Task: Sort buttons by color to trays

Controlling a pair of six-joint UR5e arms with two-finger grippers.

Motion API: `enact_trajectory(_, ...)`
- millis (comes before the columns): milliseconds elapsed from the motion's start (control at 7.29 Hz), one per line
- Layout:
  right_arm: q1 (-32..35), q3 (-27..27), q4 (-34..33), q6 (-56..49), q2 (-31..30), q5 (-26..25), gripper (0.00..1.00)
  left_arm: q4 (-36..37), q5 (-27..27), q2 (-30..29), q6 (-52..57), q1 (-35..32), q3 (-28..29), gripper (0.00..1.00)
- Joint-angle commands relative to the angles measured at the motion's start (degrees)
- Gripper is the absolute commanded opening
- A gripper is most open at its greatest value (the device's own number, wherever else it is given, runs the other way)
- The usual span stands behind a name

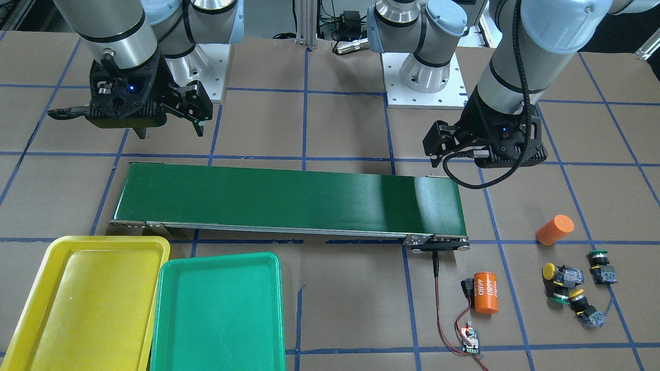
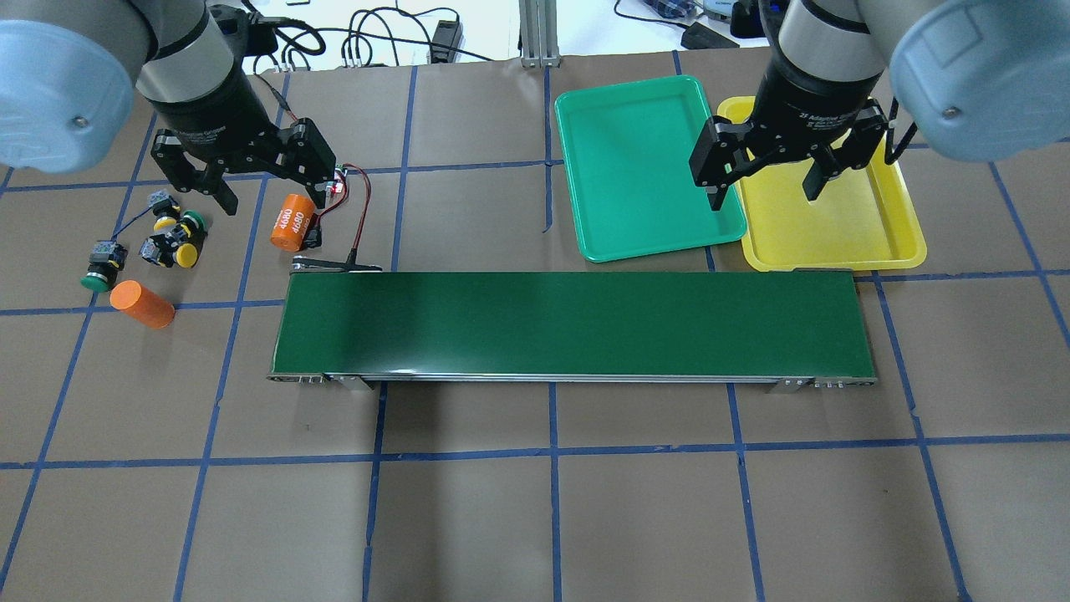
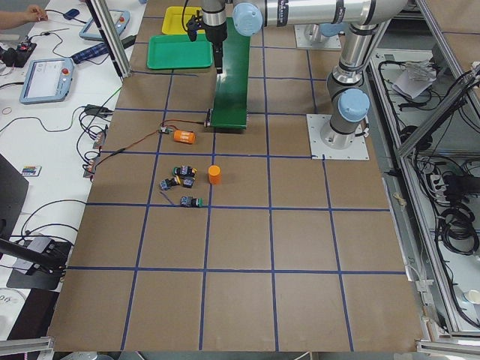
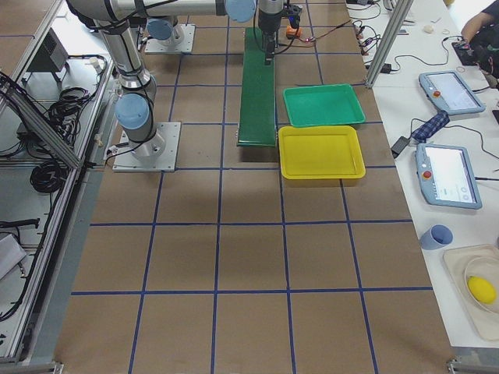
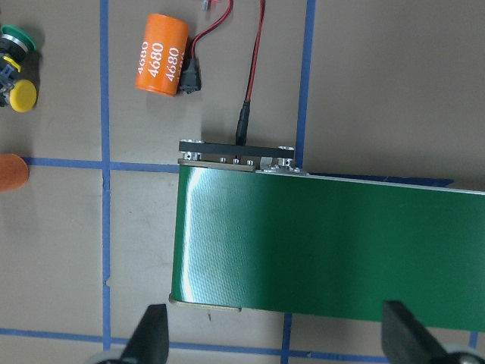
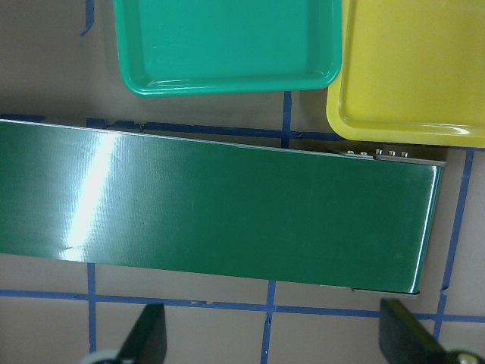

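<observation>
Several buttons (image 2: 171,238) with yellow and green caps lie in a cluster on the table at the left in the overhead view, one green button (image 2: 96,272) a little apart. They also show in the front view (image 1: 567,283). My left gripper (image 2: 272,188) is open and empty, hovering beside them over the belt's end. My right gripper (image 2: 765,191) is open and empty above the belt. Both trays are empty. The left wrist view catches two buttons (image 5: 19,68) at its top left edge.
A long dark-green conveyor belt (image 2: 568,322) runs across the table's middle. An orange cylinder marked "4680" (image 2: 292,221) with red and black wires lies near the belt's end. A plain orange cylinder (image 2: 142,303) lies near the buttons. A small circuit board (image 1: 470,340) sits by the wires.
</observation>
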Motion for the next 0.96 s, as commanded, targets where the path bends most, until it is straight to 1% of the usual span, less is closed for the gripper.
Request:
enact_trajectory(0,0.00,0.00,0.02,-0.04,-0.07,0.00,1.00,0.32,2.64,-0.25,1.26,1.00,1.03,1.00)
enact_trajectory(137,0.00,0.09,0.20,-0.04,-0.07,0.00,1.00,5.27,2.75,-3.91,3.36,2.58,1.48,1.00)
enact_trajectory(274,0.00,0.18,0.11,-0.04,-0.07,0.00,1.00,8.45,2.32,-8.82,5.47,5.47,2.96,1.00)
enact_trajectory(412,0.00,0.18,0.20,-0.04,-0.07,0.00,1.00,11.62,1.97,-14.79,8.97,9.50,5.76,1.00)
enact_trajectory(549,0.00,0.26,0.20,-0.04,-0.07,0.00,1.00,14.09,2.05,-21.37,13.10,10.15,9.97,1.00)
enact_trajectory(686,0.00,0.26,0.20,-0.04,-0.07,0.00,1.00,18.29,1.79,-28.22,17.14,10.59,13.23,1.00)
enact_trajectory(823,0.00,0.09,-0.15,-0.04,-0.07,0.09,1.00,19.98,1.88,-31.69,17.44,10.68,13.52,1.00)
